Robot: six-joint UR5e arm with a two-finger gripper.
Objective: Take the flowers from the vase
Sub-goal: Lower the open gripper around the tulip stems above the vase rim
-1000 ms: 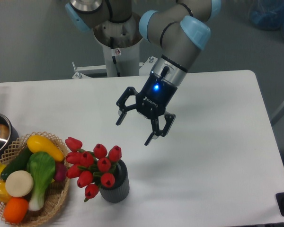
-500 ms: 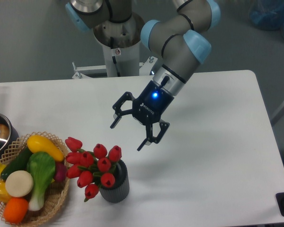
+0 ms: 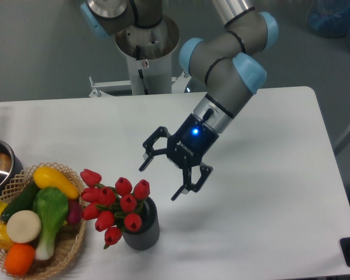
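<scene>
Likely light and springy, the flowers (image 3: 115, 205), buds leaning left out of the vase (image 3: 142, 227) beside the wicker basket (image 3: 64, 252). Best pinched low on the bunched stems near the vase mouth, though stems mostly hidden. Gripper (image 3: 163, 177) tilted down-left above right of the buds, fingers spread, nothing held.

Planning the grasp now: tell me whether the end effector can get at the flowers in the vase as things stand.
Probably yes. The end effector is open, up and to the right of the flowers, with nothing between them. The buds stand free above the vase; the basket crowds only their left side.
</scene>
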